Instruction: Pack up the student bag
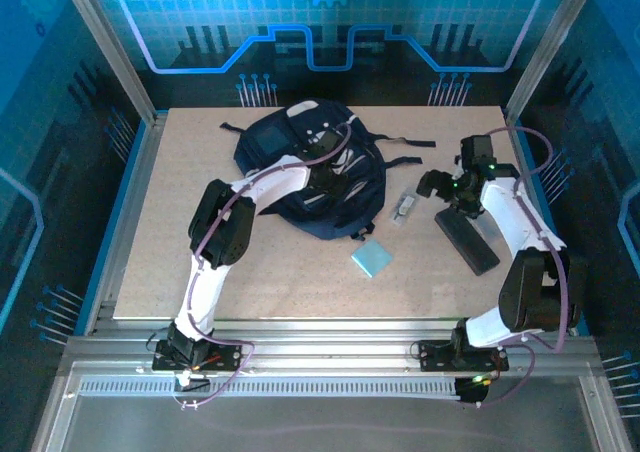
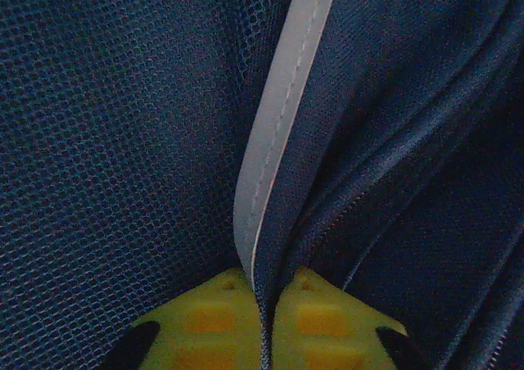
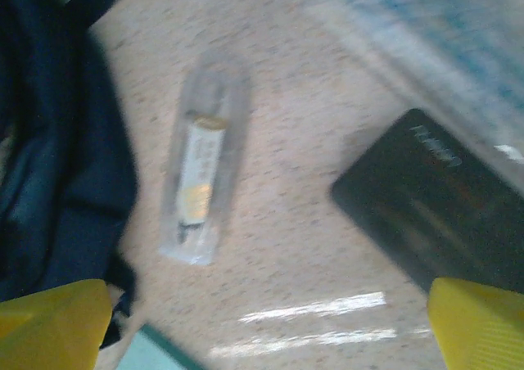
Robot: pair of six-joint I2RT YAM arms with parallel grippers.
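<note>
Student bag (image 1: 275, 142) far centre on table (image 1: 150, 272); packet (image 1: 404, 208) just right; notebook (image 1: 373, 258) before packet; case (image 1: 467, 240) rightmost.

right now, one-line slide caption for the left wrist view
Left gripper pinching a fold of the student bag at its pale grey stripe

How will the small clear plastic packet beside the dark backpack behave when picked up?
The small clear plastic packet looks thin and light, so it is probably floppy. Its smooth film may slip. Lying flat, it should not roll.
</note>
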